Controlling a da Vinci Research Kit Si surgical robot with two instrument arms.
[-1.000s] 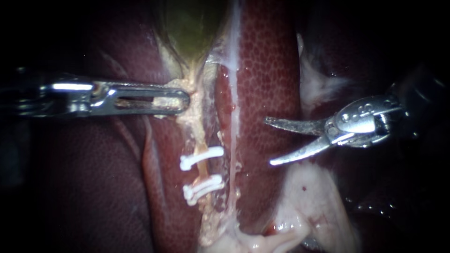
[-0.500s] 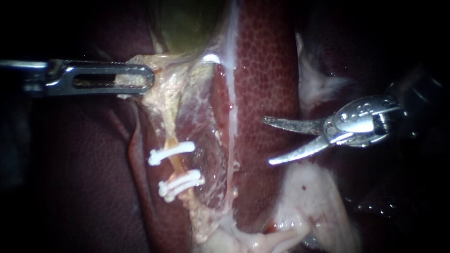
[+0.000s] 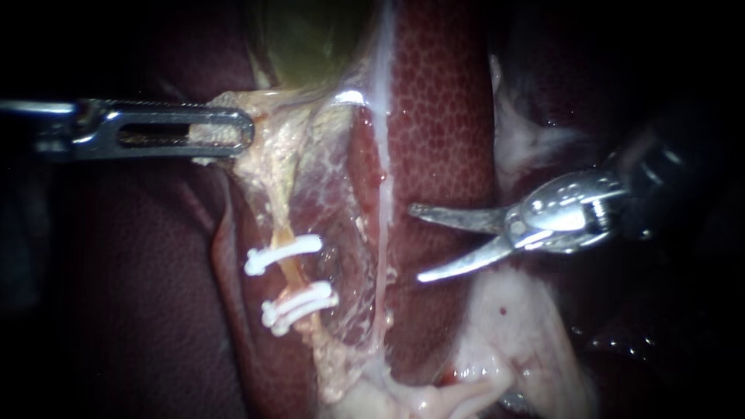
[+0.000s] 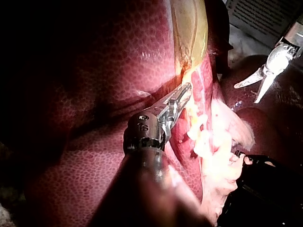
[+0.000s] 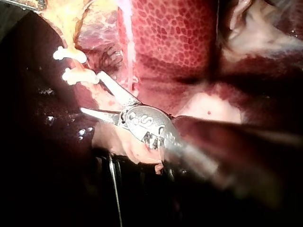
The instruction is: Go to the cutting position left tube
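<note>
Our left instrument [image 3: 244, 130]: polished steel. The jaws are long and flat with a rounded tip, an oblong slot runs along their length, and fine teeth line the upper edge. Seen from the left wrist, the joint behind them is a dull grey collar with a round pin and engraved marks; the shaft is dark.

Our right instrument [image 3: 415, 243]: bright silver. It has two slim, pointed, slightly curved blades on a domed hinge housing that bears engraved marks. A black shaft follows.
</note>
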